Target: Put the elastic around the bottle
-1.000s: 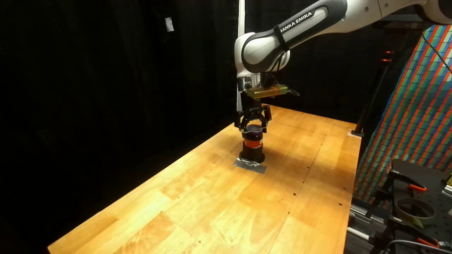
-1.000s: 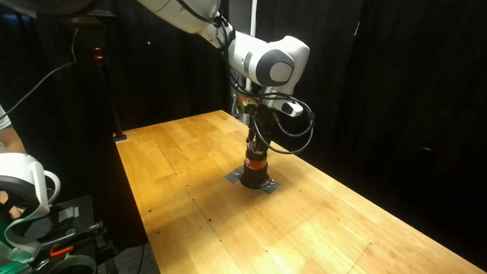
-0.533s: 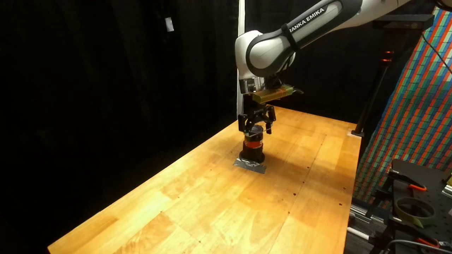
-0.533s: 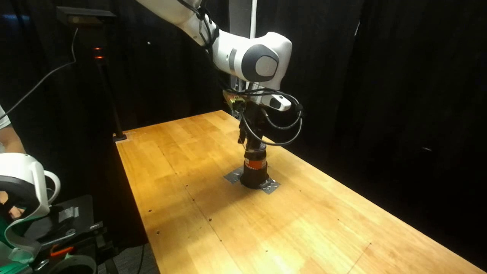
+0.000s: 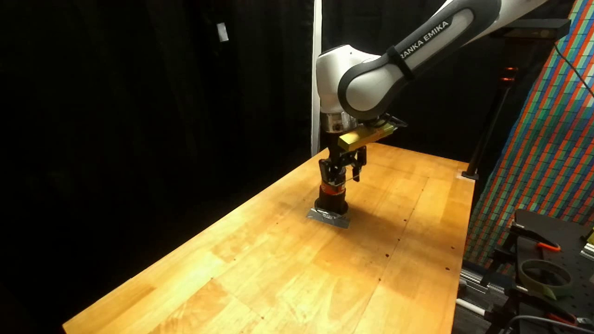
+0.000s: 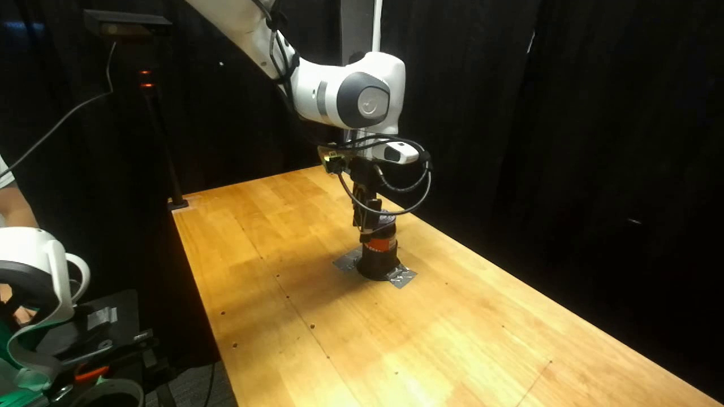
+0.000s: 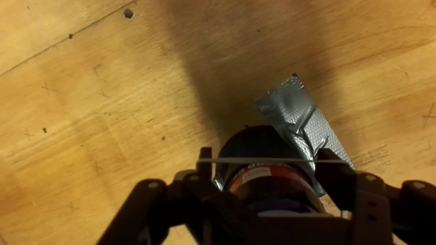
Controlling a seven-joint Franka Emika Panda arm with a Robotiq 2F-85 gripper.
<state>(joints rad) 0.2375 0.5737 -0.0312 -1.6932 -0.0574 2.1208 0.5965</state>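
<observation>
The bottle (image 5: 332, 189) stands upright on the table, dark with an orange-red band, its base taped down. It also shows in an exterior view (image 6: 380, 245) and in the wrist view (image 7: 272, 177). My gripper (image 7: 267, 162) is open, its fingers spread by the upper part of the bottle, low in both exterior views (image 5: 344, 180) (image 6: 362, 229). The elastic (image 7: 259, 160), a thin pale band, is stretched between the two fingertips and crosses in front of the bottle in the wrist view. Its other strand is hidden, so I cannot tell whether it encircles the bottle.
Silver tape (image 7: 303, 115) holds the bottle's base to the wooden table (image 5: 287, 269). A black post (image 6: 164, 152) stands at a table corner. A dark side cart (image 5: 552, 232) with a tape roll (image 5: 545, 278) stands beside the table.
My gripper has stayed at about the same height, beside the upper bottle. It has shifted right in an exterior view and left in an exterior view. The elastic has moved with it; the bottle stays put.
</observation>
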